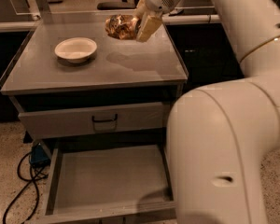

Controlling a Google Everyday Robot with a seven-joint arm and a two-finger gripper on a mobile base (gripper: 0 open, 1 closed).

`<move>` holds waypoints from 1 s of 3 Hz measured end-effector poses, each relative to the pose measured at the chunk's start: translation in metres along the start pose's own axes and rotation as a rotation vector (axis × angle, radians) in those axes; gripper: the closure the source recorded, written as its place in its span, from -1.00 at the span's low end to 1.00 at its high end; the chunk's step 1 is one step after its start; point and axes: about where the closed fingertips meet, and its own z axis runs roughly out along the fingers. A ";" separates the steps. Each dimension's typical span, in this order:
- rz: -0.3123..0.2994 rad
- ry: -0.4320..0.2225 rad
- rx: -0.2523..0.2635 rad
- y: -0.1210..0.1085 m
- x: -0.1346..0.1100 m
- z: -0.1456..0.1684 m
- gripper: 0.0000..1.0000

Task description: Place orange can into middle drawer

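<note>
The orange can [121,26] is a crumpled shiny orange-gold can held in the air over the back of the grey cabinet top [130,64]. My gripper [136,28] is shut on it, with one tan finger [148,27] showing on the can's right side. The can casts a shadow on the top below it. The middle drawer [109,178] stands pulled open low in the view, with a bare flat grey floor and low walls. My large white arm covers its right side.
A white bowl [76,49] sits on the left of the cabinet top. A closed grey drawer front with a black handle [105,120] lies above the open drawer. Black cables [18,174] and a blue object [37,155] lie on the floor at left.
</note>
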 end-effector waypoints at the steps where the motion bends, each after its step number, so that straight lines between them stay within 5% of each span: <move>1: 0.049 -0.049 0.149 0.016 -0.013 -0.065 1.00; 2: 0.051 -0.067 0.218 0.031 -0.019 -0.099 1.00; 3: 0.051 -0.067 0.218 0.031 -0.019 -0.099 1.00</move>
